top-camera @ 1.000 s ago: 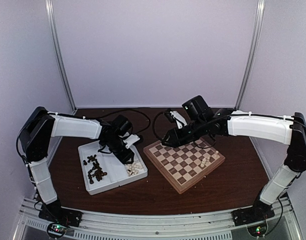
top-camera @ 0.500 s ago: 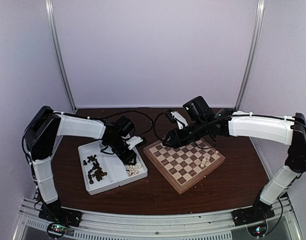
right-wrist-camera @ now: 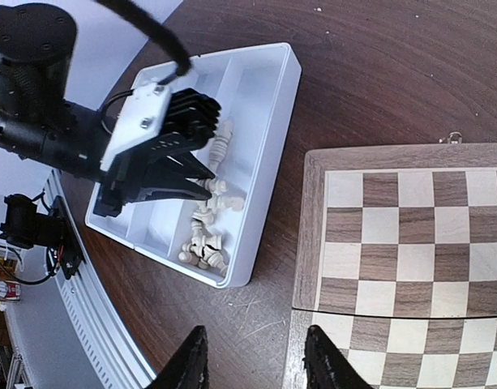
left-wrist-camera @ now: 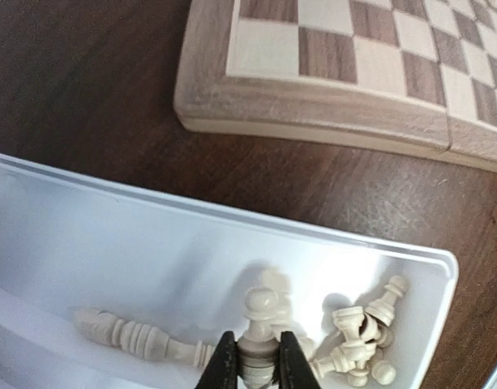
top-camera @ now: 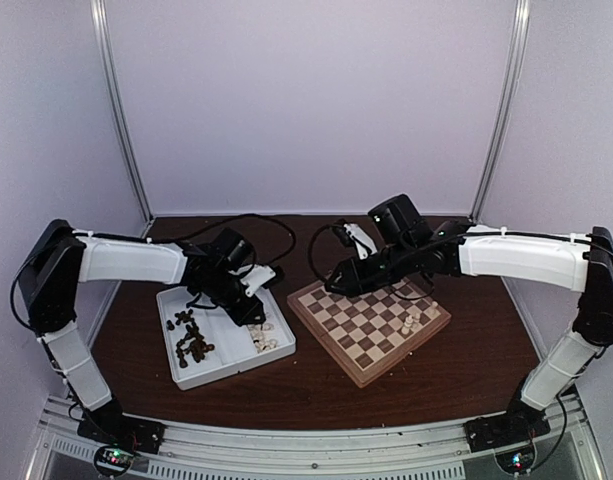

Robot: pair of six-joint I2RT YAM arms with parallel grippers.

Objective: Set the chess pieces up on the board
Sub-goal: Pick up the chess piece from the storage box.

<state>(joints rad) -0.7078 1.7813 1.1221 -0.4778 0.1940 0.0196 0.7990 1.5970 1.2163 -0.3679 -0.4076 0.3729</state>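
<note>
Cream piece (left-wrist-camera: 261, 301) is pinched low in the left gripper (left-wrist-camera: 250, 363) at the white tray (left-wrist-camera: 110, 243). It is best lifted straight and kept upright toward the board (left-wrist-camera: 313, 101). Right gripper (right-wrist-camera: 256, 361) is spread open, empty.

The dark brown wooden tabletop (top-camera: 316, 395) carries two things side by side, near each other but apart, with a strip of bare wood between them. On the left lies a white two-compartment tray (top-camera: 236, 371), turned at an angle to the near edge. On the right lies a thick square chessboard (top-camera: 326, 347) with a light wood rim, also set askew. A black cable (top-camera: 286, 230) curves over the far part of the tabletop.
</note>
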